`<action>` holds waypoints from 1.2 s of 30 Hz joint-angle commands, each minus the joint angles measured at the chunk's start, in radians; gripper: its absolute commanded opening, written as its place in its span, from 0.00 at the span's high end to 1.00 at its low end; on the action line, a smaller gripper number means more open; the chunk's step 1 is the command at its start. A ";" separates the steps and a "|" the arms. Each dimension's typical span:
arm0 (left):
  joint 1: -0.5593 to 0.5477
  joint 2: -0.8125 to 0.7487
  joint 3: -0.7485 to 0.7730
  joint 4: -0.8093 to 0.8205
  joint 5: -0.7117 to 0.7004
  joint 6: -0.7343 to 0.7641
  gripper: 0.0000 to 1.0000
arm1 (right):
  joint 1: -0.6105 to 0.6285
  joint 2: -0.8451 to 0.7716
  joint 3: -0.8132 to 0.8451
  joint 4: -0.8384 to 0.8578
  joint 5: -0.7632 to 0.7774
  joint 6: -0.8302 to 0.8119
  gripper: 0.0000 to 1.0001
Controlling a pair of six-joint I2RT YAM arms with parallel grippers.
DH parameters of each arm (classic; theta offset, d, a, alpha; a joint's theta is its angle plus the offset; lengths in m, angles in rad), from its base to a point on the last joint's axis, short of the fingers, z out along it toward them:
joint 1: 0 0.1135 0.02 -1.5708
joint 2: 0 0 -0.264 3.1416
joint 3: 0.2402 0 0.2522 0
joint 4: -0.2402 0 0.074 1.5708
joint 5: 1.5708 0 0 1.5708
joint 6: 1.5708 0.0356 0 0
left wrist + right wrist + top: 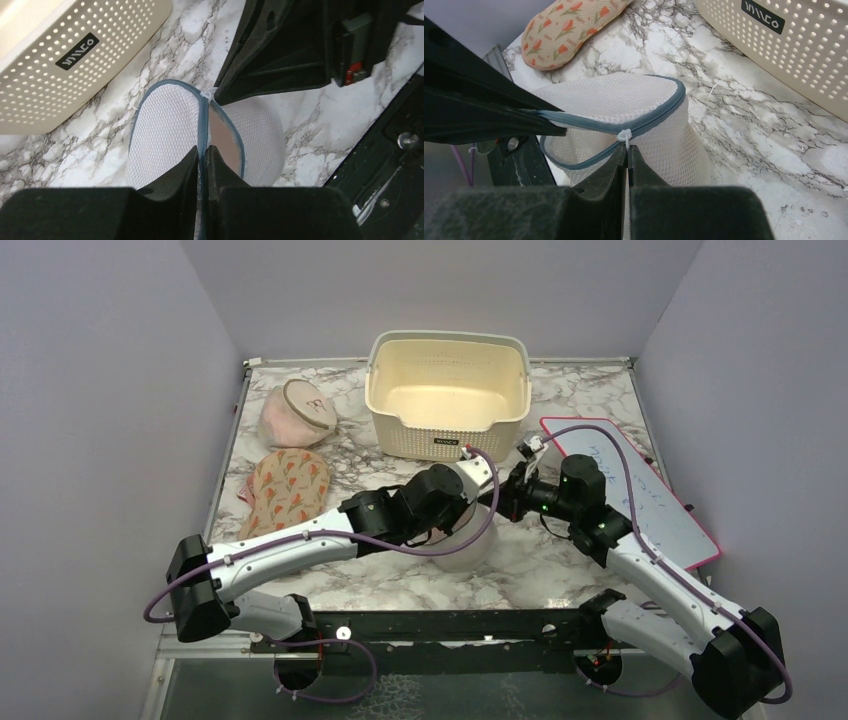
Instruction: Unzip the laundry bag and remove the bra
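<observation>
The white mesh laundry bag (624,100) stood on the marble tabletop (749,130) just in front of the cream basket (804,45). The left pincer (202,150) pinched its grey zip rim (202,117), pulling it, while the right pincer (627,150) held the white zip pull (624,135) still.

left fingers (176,176) pinched on laundry bag (165,127) grey zip rim, perforated cream basket (75,65) nearby
</observation>
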State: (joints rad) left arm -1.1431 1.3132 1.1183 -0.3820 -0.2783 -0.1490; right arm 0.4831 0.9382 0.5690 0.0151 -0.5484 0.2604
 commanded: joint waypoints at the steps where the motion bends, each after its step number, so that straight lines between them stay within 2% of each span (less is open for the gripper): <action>1: -0.003 -0.072 0.048 -0.005 0.115 0.070 1.00 | -0.004 -0.011 -0.002 0.003 0.042 0.005 0.99; 13: -0.004 -0.123 0.073 -0.002 0.134 0.155 1.00 | -0.004 0.018 0.009 0.000 -0.019 -0.003 0.99; 19: -0.013 -0.158 0.079 0.007 0.182 0.292 1.00 | -0.003 0.052 0.032 -0.007 -0.061 -0.005 0.99; 23: -0.018 -0.171 0.082 0.007 0.166 0.353 1.00 | -0.003 0.048 0.039 -0.009 -0.060 -0.006 0.99; 29: -0.020 -0.173 0.009 0.025 0.138 0.283 1.00 | -0.003 0.005 0.068 -0.003 -0.004 0.040 0.99; 33: -0.019 -0.138 -0.017 0.017 0.046 0.202 1.00 | -0.004 0.008 0.086 0.002 0.003 0.020 0.99; 34: -0.019 -0.126 -0.011 0.005 0.016 0.178 0.98 | -0.003 0.015 0.095 -0.011 -0.001 0.002 0.99; 36: -0.019 -0.102 0.006 -0.025 -0.014 0.137 0.89 | -0.003 0.022 0.121 -0.061 -0.007 -0.031 0.99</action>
State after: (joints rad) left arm -1.1545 1.1728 1.1091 -0.3859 -0.1825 0.0925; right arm 0.4820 0.9611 0.6212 -0.0040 -0.5617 0.2764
